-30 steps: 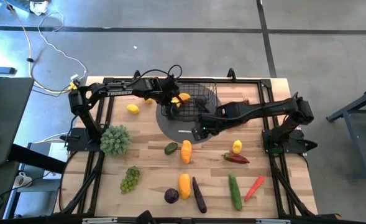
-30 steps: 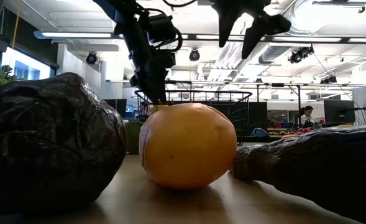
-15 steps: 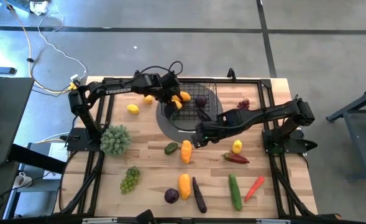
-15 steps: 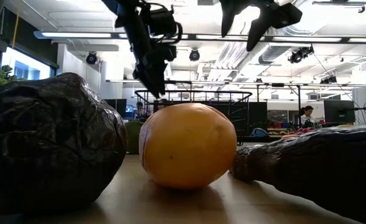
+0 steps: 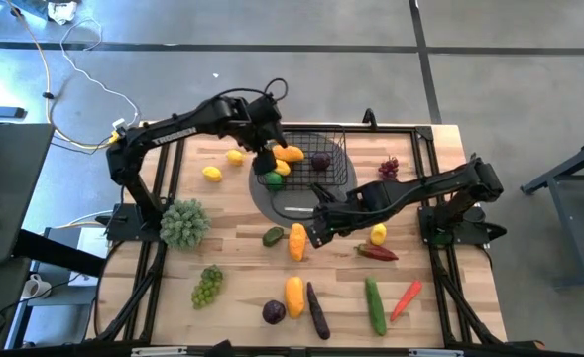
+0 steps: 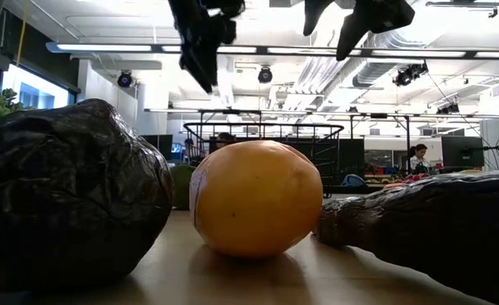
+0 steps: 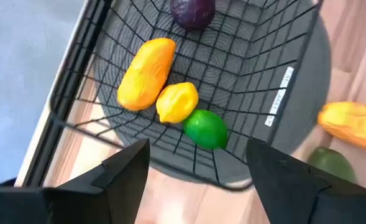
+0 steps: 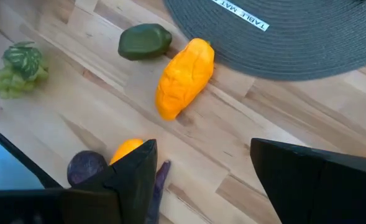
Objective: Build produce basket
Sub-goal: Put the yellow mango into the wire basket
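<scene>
With four pieces already in the basket (image 5: pixel 306 164) on its grey mat, the left gripper (image 5: pixel 268 159) hangs open and empty above it, while the open right gripper (image 5: pixel 314 230) nears an orange piece (image 5: pixel 297 241), apparently next to load.

The basket (image 7: pixel 245 68) is black wire in a grid pattern, standing on a dark grey round mat (image 7: pixel 307 93) with a small white label. Inside it lie an orange-yellow long fruit (image 7: pixel 146 73), a yellow lemon (image 7: pixel 177 102), a bright green lime (image 7: pixel 205 129) and a dark purple round piece (image 7: pixel 193 11). The table (image 8: pixel 282 130) is pale wood with lighter and darker strips. In the middle of the right wrist view lies an orange fruit (image 8: pixel 184 78), beside it a dark green avocado (image 8: pixel 144 41); at the left edge, pale green grapes (image 8: pixel 16 73). Both arms are black.
</scene>
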Tool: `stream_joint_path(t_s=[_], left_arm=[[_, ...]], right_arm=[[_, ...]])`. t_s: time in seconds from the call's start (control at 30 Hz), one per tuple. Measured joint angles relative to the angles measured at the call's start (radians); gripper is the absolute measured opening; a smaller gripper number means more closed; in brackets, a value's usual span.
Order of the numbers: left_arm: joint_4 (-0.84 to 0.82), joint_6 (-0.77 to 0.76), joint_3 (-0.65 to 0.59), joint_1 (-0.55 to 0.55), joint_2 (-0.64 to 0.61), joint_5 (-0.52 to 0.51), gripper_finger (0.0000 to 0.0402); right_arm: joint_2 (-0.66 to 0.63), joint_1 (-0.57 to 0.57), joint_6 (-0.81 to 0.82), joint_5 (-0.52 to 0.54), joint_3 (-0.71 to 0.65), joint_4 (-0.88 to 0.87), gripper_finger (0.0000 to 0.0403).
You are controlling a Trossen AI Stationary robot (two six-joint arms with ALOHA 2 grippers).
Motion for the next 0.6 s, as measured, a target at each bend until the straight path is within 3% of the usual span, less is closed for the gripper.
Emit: stream_joint_path(t_s=[0.47, 0.6], left_arm=[[-0.167, -0.232, 0.001, -0.035, -0.231, 0.000, 0.0257], [-0.164, -0.307, -0.064, -0.075, -0.317, -0.010, 0.0257]], right_arm=[[0.018, 0.041, 0.032, 0.021, -0.002, 0.039, 0.0238], [0.040, 0.045, 0.041, 0.030, -0.002, 0.055, 0.0238]])
